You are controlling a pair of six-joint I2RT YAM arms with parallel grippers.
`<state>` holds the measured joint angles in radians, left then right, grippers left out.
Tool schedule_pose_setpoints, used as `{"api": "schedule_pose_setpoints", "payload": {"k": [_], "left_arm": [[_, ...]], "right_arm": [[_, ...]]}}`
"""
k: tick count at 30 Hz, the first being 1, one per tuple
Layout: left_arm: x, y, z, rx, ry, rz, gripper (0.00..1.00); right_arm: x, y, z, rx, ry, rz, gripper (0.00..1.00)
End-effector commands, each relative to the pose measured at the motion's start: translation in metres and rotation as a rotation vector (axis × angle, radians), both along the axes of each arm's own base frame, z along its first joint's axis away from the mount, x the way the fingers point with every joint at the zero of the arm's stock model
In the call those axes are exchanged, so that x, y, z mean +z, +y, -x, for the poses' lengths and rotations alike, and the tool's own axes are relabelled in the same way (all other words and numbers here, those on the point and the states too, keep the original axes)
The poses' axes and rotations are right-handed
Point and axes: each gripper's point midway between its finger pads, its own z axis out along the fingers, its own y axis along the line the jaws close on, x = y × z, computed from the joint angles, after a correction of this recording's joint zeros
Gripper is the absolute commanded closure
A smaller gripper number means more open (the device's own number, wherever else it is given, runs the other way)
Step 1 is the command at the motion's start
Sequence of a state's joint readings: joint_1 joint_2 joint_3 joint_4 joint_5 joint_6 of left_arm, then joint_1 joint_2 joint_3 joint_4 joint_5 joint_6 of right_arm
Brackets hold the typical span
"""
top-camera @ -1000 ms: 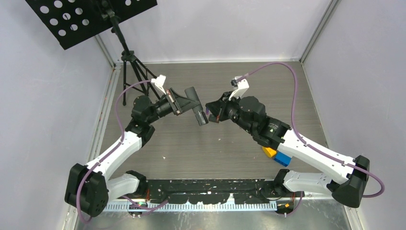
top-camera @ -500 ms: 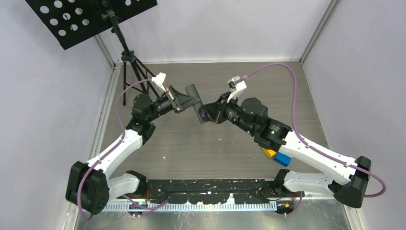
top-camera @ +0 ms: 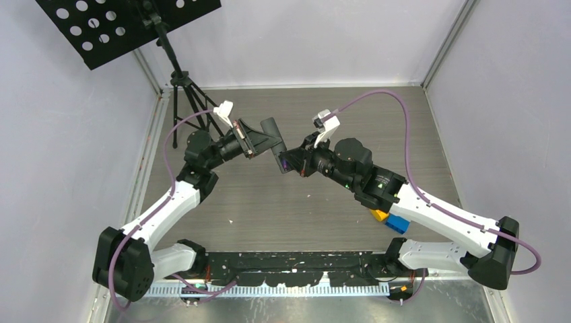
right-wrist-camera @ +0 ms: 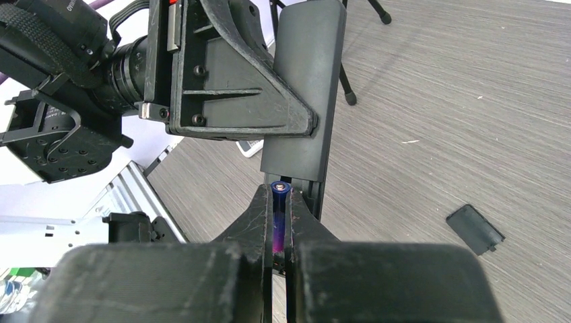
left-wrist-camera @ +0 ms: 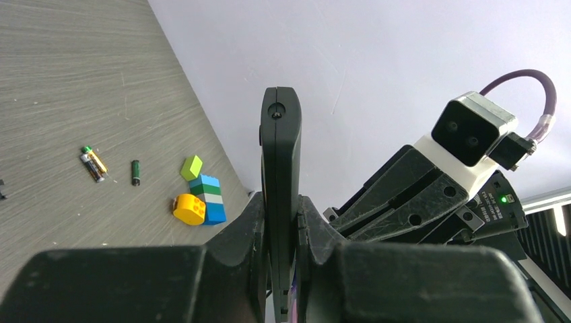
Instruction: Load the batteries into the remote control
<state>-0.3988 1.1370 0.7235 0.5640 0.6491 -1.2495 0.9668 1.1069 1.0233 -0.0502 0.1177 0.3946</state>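
The right gripper (right-wrist-camera: 277, 196) is pinched tight on a purple-blue battery (right-wrist-camera: 277, 219), whose capped end pokes out at the lower lip of the remote control (right-wrist-camera: 306, 101). The left gripper (left-wrist-camera: 279, 225) clamps the remote edge-on, jaws closed against both faces, holding it in the air over the middle of the table toward the far edge. The step in hand appears to be seating this cell in the open bay at the remote's lower end. That likely calls for lining the battery up lengthwise with the slot, pressing one end against the contact and tipping the rest in while the left arm braces. Which way the poles should face cannot be told. The two grippers crowd the bay, leaving little room to let go. Below, the battery cover (right-wrist-camera: 475, 229) lies flat on the tabletop. Spare batteries (left-wrist-camera: 93, 163) lie beside toy blocks (left-wrist-camera: 200, 198) toward the right edge. A music stand (top-camera: 180, 81) occupies the far left corner, well apart from the work.
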Motion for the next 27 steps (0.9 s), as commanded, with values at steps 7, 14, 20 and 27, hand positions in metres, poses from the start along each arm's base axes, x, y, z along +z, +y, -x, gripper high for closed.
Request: {"api": "schedule_pose_setpoints", "payload": {"k": [7, 14, 20, 27], "left_arm": [[0.063, 0.001, 0.01, -0.045, -0.098, 0.126, 1.0], [0.063, 0.0, 0.009, -0.04, -0.117, 0.115, 1.0], [0.068, 0.002, 0.007, -0.026, -0.09, 0.14, 1.0], [0.078, 0.006, 0.002, 0.012, -0.042, 0.171, 1.0]], "right_arm": [[-0.024, 0.009, 0.018, 0.114, 0.05, 0.08, 0.94], [-0.031, 0.005, 0.014, 0.071, 0.086, 0.094, 0.94], [-0.04, 0.004, 0.011, 0.043, 0.107, 0.104, 0.94], [-0.074, -0.004, 0.012, 0.023, 0.136, 0.187, 0.94]]}}
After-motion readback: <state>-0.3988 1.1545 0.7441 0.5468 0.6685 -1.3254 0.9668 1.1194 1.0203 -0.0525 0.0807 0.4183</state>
